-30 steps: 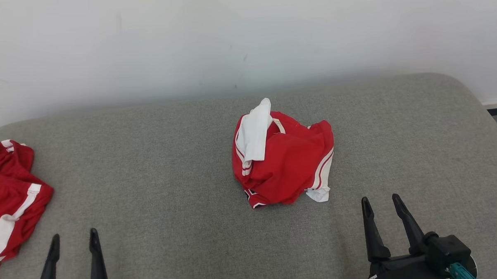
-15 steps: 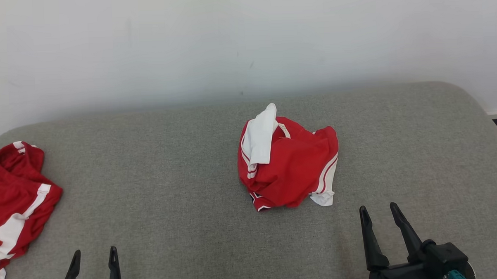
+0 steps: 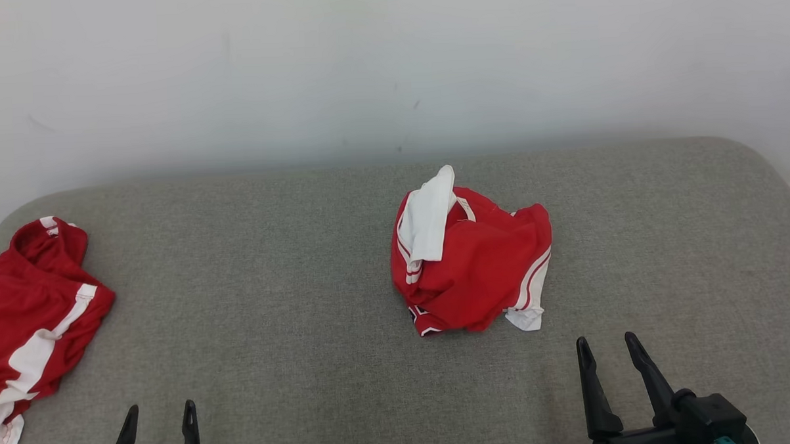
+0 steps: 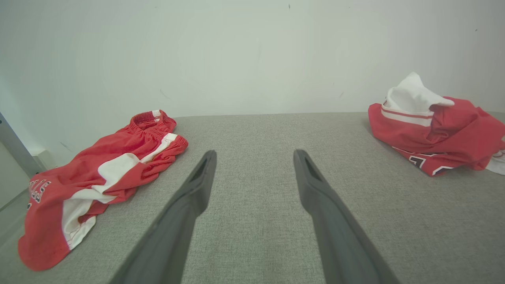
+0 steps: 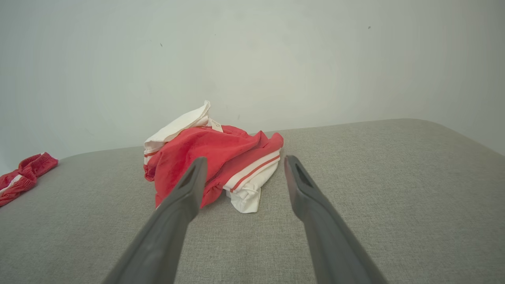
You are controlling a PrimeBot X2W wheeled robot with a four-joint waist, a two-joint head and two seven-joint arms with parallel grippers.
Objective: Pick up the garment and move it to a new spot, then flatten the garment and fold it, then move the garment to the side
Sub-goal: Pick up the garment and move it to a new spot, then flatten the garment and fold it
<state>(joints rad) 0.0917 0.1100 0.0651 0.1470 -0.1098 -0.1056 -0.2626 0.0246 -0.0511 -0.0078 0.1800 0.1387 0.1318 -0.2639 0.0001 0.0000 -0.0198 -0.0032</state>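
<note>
Head view: a crumpled red jersey-fabric garment with white panels and stripes [image 3: 475, 272] lies bunched in a heap just right of centre on a grey woven fabric pad [image 3: 272, 285], below a plain white wall [image 3: 363, 65]. The heap is about as wide as it is tall, so no long axis is clear. Its white flap runs up and down the heap's left side, its tip pointing to the top of the frame. A white striped hem corner sticks out at the lower right. A second red cloth piece with white stripes [image 3: 30, 313] lies at the left edge, well apart from the heap. At the lower left the left gripper [image 3: 161, 406] has its two dark fingers spread with nothing between them. At the lower right the right gripper [image 3: 605, 338] is likewise spread and empty, near the hem corner but not touching it.

Left wrist view: the garment sits at the upper right, cut by the right edge. It lies wider than tall and its white peak points up. The second cloth lies at the left. The fingers gape wide over bare pad.

Right wrist view: the garment lies centre-left, its length slanting from upper left to lower right. The white hem corner points toward the bottom, between the wide-spread fingers.
</note>
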